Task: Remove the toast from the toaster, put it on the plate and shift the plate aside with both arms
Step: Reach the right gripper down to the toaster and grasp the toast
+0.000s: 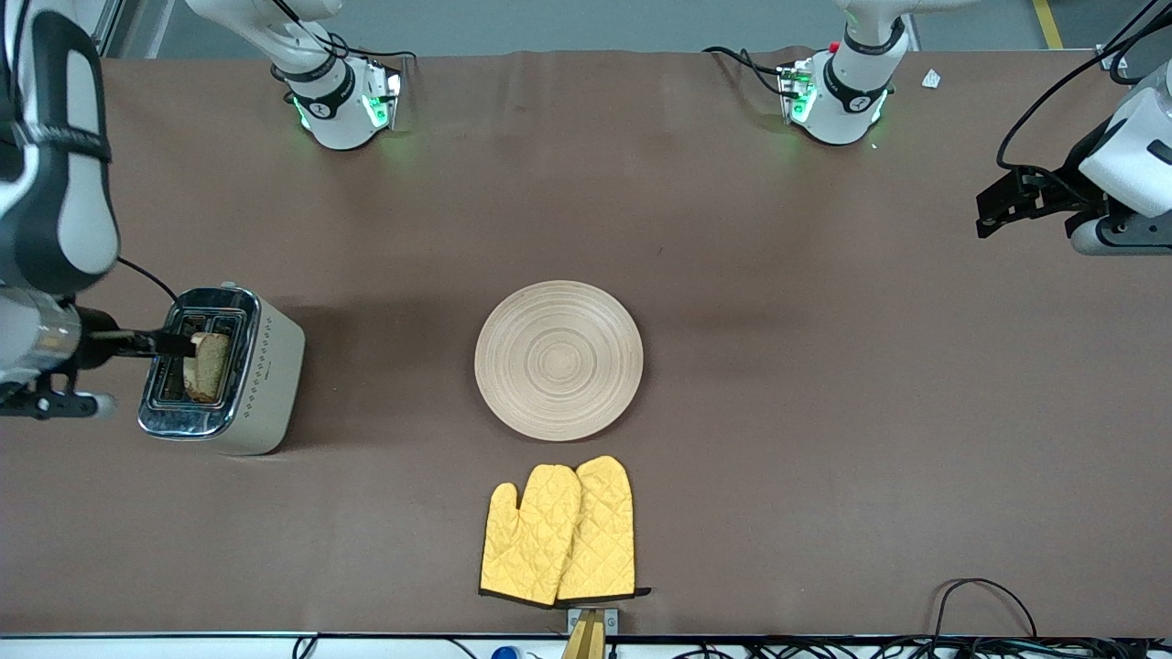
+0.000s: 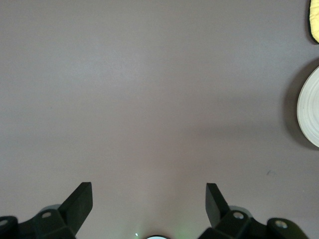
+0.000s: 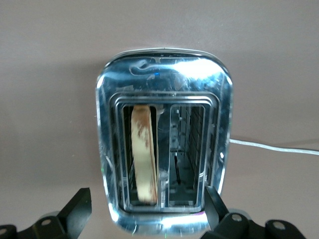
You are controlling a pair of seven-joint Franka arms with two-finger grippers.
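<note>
High front camera (plus wrist cameras)

One toast (image 1: 209, 364), one plate (image 1: 558, 359), two mitts (image 1: 560, 533)

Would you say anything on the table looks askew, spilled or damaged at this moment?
Nothing stands out. The toast stands in a slot of the toaster, the plate lies flat and bare, and the oven mitts lie overlapped nearer the front camera.

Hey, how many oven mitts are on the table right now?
2. One mitt and a second mitt lie side by side, overlapping, nearer the front camera than the plate. Nothing suggests another is hidden.
</note>
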